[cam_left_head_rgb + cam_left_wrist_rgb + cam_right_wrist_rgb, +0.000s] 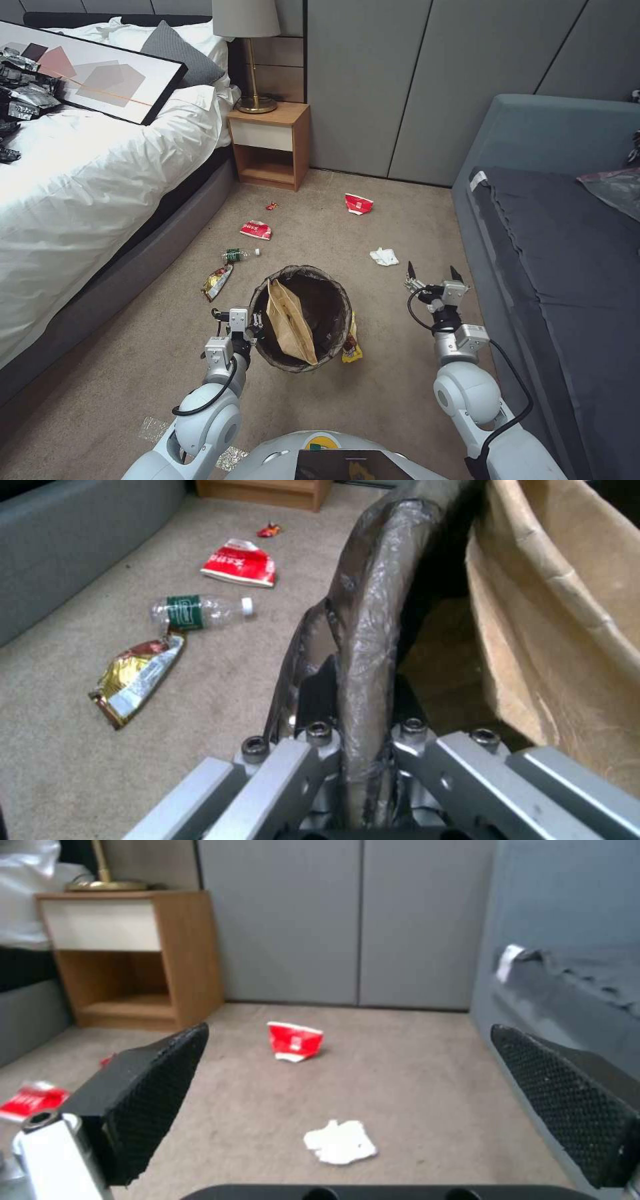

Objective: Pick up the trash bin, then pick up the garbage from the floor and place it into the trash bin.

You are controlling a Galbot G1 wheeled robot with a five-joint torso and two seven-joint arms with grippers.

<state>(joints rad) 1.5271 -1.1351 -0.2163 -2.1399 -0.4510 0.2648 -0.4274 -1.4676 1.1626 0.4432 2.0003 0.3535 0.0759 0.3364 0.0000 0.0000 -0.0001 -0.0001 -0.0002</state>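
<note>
The left gripper (255, 325) pinched the rim of the trash bin (331, 293). The right gripper (434, 272) hung spread wide above the floor (133, 333), near the tissue (383, 256).

Grey panelled wall (427, 80) far. White bed (80, 173) left, framed picture (93, 73) on it. Wooden nightstand (270, 143) with brass lamp (250, 53). Grey sofa (560, 253) right. Beige carpet (320, 220).

A bedroom is shown: a bed (87, 173) made up with white linen and pillows, a wooden nightstand (270, 143) on which a brass lamp (252, 53) is set, grey wall panels, beige carpet (373, 220), and a grey daybed (567, 267).
</note>
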